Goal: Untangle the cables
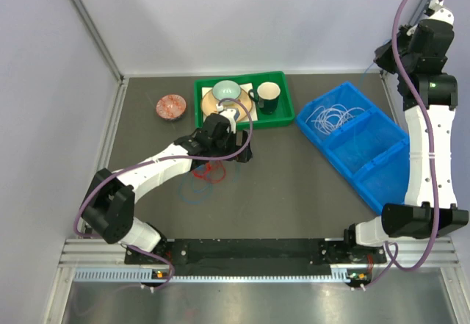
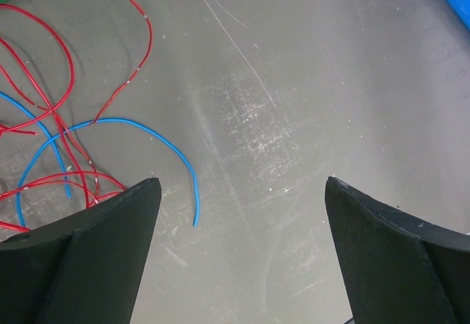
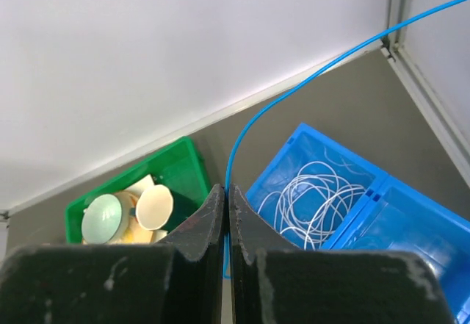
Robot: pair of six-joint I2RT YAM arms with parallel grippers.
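My right gripper (image 3: pixel 228 190) pinches the blue wire (image 3: pixel 294 92) high by the bin (image 3: pixel 268 184), with the white wire (image 3: pixel 317 184) coiled inside. My left gripper (image 2: pixel 242 181) hangs spread beside the red wire (image 2: pixel 150 41). I'd pin red, then draw blue slowly.

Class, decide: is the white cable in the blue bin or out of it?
In: the white cable lies coiled inside the blue bin's far compartment.

Bright, even, diffuse light fills all three views, and the white walls (image 3: pixel 147 45) beyond the right gripper (image 3: pixel 228 192) look almost shadowless. Between the jaws of the left gripper (image 2: pixel 242 184) the grey table (image 2: pixel 294 81) shows a pale sheen over its scratches. The red cable (image 2: pixel 70 67) to their left casts only soft, faint shadows.
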